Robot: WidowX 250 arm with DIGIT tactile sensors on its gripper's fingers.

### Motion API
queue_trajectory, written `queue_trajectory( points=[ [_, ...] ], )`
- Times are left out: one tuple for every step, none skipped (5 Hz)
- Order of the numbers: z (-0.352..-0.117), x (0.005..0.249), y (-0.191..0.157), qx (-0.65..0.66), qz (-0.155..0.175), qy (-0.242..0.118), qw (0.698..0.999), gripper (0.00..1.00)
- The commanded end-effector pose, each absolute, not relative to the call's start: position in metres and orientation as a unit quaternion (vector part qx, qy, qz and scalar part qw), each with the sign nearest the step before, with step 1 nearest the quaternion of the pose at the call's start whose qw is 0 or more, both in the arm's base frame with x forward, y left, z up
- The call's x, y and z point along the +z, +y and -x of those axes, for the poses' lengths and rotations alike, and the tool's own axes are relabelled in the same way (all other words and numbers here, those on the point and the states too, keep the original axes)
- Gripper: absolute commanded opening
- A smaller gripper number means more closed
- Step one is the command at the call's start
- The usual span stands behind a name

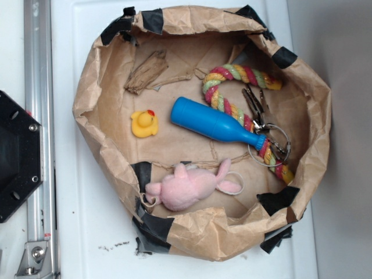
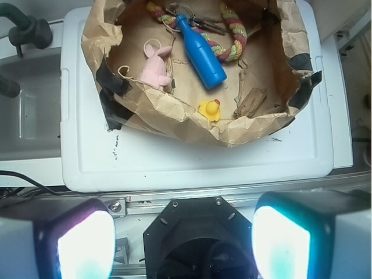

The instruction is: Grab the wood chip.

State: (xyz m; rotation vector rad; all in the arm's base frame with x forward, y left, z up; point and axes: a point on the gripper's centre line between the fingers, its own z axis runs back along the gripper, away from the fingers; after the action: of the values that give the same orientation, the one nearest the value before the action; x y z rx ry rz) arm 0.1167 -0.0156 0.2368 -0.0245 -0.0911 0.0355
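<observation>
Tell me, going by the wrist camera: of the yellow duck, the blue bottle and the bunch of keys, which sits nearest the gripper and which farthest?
Measured from the gripper at the bottom of the wrist view:
1. The yellow duck, by the paper bag's near wall, slightly right.
2. The blue bottle, mid-bag, lying slantwise.
3. The keys, at the far side, beyond the bottle's neck.

One crumpled brown paper bag [image 1: 87, 99] sits on one white worktop [image 1: 87, 226], patched with several strips of black tape [image 1: 152, 20]. Inside it lie six kinds of thing, one of each: one wood chip [image 1: 146, 71], one yellow rubber duck [image 1: 145, 124], one blue plastic bottle [image 1: 216, 122], one pink plush bunny [image 1: 189, 186], one multicoloured braided rope toy [image 1: 232, 87] and one bunch of keys on a metal ring [image 1: 261, 116]. One claw [image 2: 183, 235] shows in the wrist view, with two glowing fingers [image 2: 86, 244].
</observation>
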Motion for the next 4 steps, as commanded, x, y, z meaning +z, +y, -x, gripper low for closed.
queue_trajectory(
  points=[
    [-0.117, 0.237, -0.016, 0.018, 0.012, -0.046, 0.999, 1.00],
    [-0.167, 0.187, 0.030, 0.126, -0.077, -0.046, 0.988, 1.00],
    [-0.211, 0.144, 0.064, 0.173, -0.102, -0.037, 0.979, 1.00],
    [-0.256, 0.111, 0.070, 0.236, -0.073, -0.027, 0.969, 1.00]
  ],
)
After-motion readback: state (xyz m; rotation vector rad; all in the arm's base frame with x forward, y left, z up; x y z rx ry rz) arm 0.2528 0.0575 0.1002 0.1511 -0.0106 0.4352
